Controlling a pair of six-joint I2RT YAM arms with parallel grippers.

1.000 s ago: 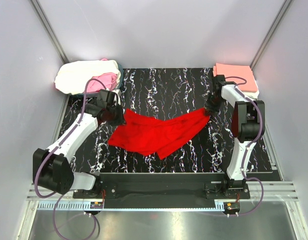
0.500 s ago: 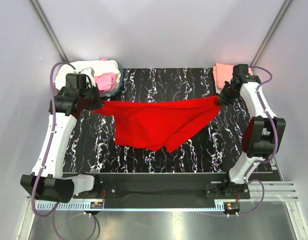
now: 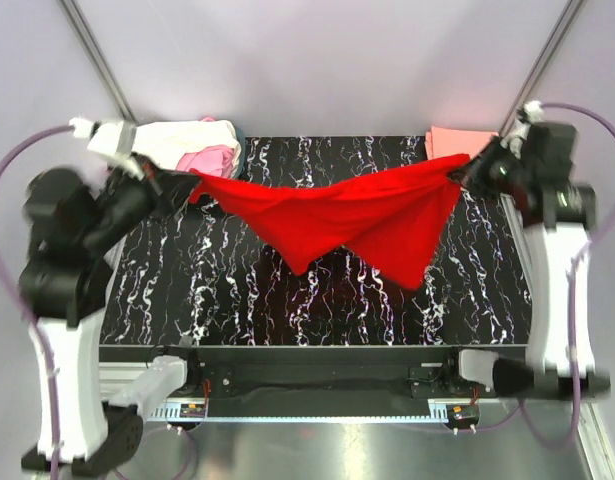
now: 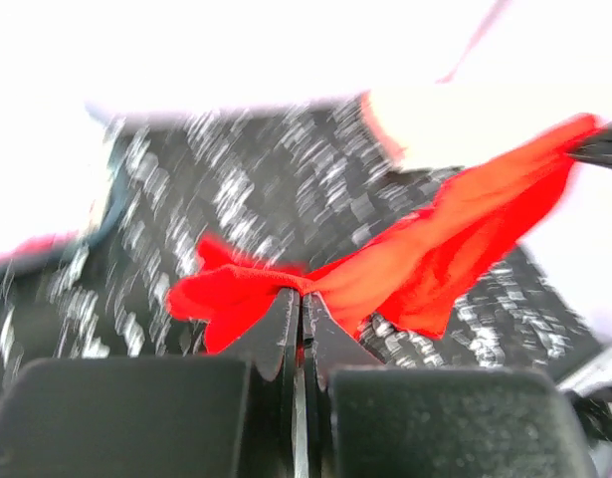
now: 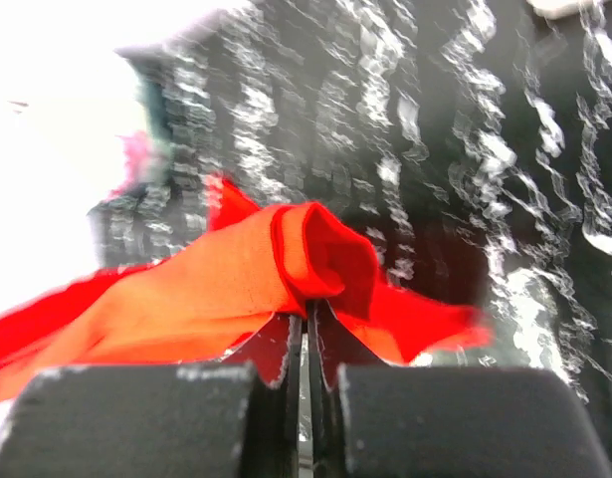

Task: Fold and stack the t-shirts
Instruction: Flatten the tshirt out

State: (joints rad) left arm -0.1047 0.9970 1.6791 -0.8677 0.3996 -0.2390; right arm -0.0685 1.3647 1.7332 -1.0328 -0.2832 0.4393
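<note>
You see a plain bright red t-shirt [image 3: 357,215] above the table [image 3: 237,290], whose top is black with white marble veining. At the table's far-left corner sit a cream-white shirt [image 3: 182,138] and a pink shirt [image 3: 212,160]; at its far-right corner, a salmon-pink shirt [image 3: 457,140].

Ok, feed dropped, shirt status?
Left hand shut on red t-shirt. Right hand shut on its other end. Shirt stretched between them, sagging. Nothing in the way.

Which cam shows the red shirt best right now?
Top external: the whole red shirt hangs stretched between left claw and right claw. Both wrist views are blurred and show mainly the bunched corner each claw pinches.
</note>
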